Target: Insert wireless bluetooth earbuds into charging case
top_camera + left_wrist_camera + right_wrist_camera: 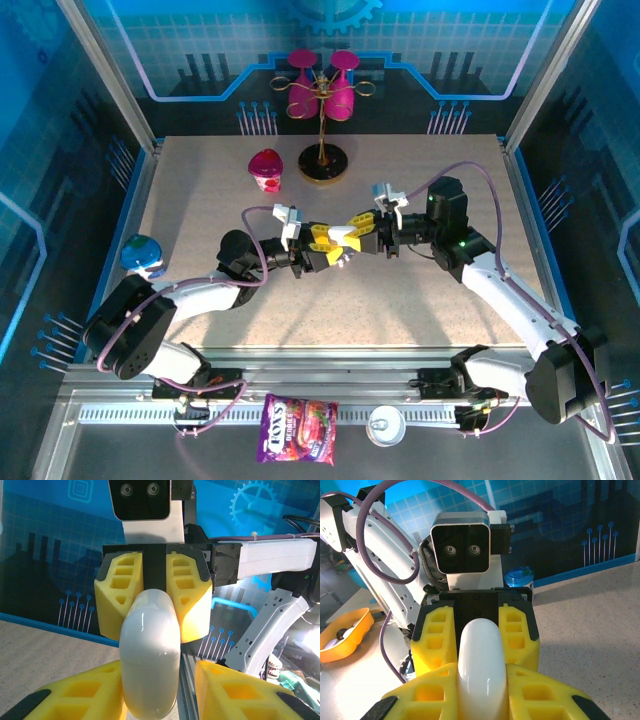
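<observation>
A glossy white charging case (347,238) hangs closed above the middle of the table, between the two grippers, which face each other. My right gripper (481,690) is shut on it, with both yellow fingers pressed against its sides. My left gripper (157,690) reaches around the case's (150,655) other end. One of its fingers (100,690) lies against the case, and a gap separates the other finger (235,690) from it, so this gripper is open. In the top view the left gripper (330,248) and the right gripper (365,232) nearly meet. The earbuds are hidden.
A stand with pink cups (322,100) and a pink cup (266,170) stand at the back. A blue-lidded cup (141,253) sits at the left edge. A candy bag (297,440) lies in front of the arm bases. An orange tray (342,632) holds small white bits.
</observation>
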Tool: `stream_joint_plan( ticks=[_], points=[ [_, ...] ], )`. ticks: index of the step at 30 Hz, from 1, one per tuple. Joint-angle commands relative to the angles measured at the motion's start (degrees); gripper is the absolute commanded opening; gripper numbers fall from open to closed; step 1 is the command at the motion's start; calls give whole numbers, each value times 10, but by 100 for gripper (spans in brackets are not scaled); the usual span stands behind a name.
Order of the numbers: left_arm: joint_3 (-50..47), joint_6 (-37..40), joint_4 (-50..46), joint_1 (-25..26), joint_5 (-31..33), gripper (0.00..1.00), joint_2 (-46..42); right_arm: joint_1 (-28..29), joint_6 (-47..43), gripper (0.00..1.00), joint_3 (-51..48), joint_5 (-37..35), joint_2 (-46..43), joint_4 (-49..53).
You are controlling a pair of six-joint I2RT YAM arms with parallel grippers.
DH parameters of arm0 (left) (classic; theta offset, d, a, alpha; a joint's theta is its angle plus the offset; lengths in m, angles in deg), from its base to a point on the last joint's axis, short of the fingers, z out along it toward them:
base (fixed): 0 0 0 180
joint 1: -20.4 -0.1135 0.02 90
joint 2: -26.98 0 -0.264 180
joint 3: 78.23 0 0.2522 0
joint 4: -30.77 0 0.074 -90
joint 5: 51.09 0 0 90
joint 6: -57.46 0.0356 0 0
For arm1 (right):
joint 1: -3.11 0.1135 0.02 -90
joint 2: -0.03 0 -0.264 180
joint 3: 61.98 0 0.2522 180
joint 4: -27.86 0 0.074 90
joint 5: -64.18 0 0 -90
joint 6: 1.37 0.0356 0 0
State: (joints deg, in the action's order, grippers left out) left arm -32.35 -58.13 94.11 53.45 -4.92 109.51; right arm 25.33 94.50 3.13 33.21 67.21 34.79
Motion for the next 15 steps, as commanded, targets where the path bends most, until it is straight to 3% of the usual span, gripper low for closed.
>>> stream_joint_plan(
  ticks=[1, 13, 15],
  points=[
    [18, 6, 27, 3, -10, 40, 5, 9, -16, 5, 5, 10, -2, 1],
    [22, -4, 31, 2, -9, 38, 13, 13, -42, 3, 8, 11, -2, 32],
    [22, -5, 31, 3, -10, 31, 12, 14, -45, 3, 10, 11, -1, 36]
  ],
)
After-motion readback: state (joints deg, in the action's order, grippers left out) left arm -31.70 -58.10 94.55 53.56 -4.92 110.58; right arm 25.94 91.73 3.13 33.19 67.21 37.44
